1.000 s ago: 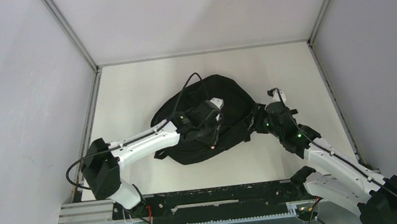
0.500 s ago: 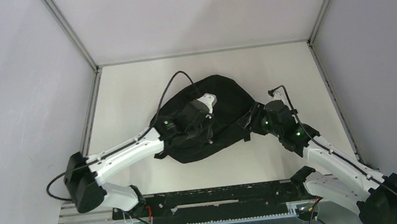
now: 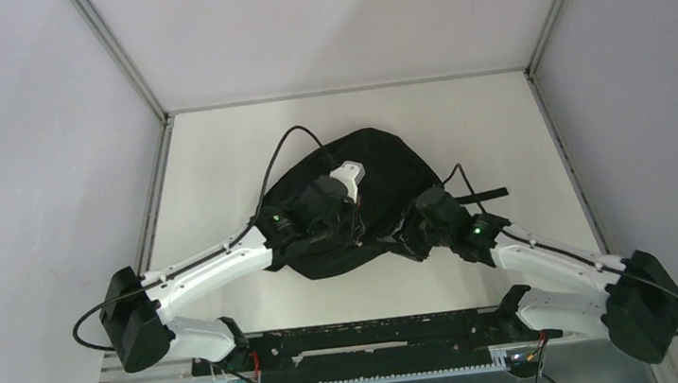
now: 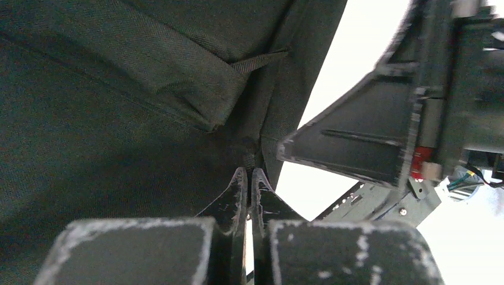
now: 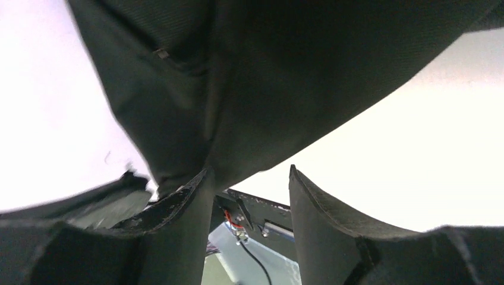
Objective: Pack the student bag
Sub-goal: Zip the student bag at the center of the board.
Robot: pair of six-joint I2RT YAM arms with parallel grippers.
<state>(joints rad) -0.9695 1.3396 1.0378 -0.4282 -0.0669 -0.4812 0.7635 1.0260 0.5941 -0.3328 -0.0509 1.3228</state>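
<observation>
The student bag [image 3: 385, 163] is a black fabric backpack lying in the middle of the white table. My left gripper [image 3: 356, 234] is over its near part. In the left wrist view the bag [image 4: 119, 89] fills the left side, and my left gripper [image 4: 248, 173] is shut, its tips pinching a small dark zip pull [image 4: 249, 158] at a seam. My right gripper [image 3: 407, 241] is at the bag's near right edge. In the right wrist view it [image 5: 248, 171] stands open, its left finger [image 5: 178, 208] touches the hanging bag fabric [image 5: 267, 77], and nothing is between the fingers.
A black strap [image 3: 488, 195] trails from the bag to the right. The right gripper's body [image 4: 368, 148] sits close beside the left gripper. A black cable [image 3: 288, 145] loops above the left arm. Metal frame rails [image 3: 157, 196] edge the table, and a dark rail [image 3: 369, 331] runs along the near edge.
The left jaws have closed and the left arm has drawn back toward the left. The right arm has swung left and nearer, from the bag's right side to its near right edge.
</observation>
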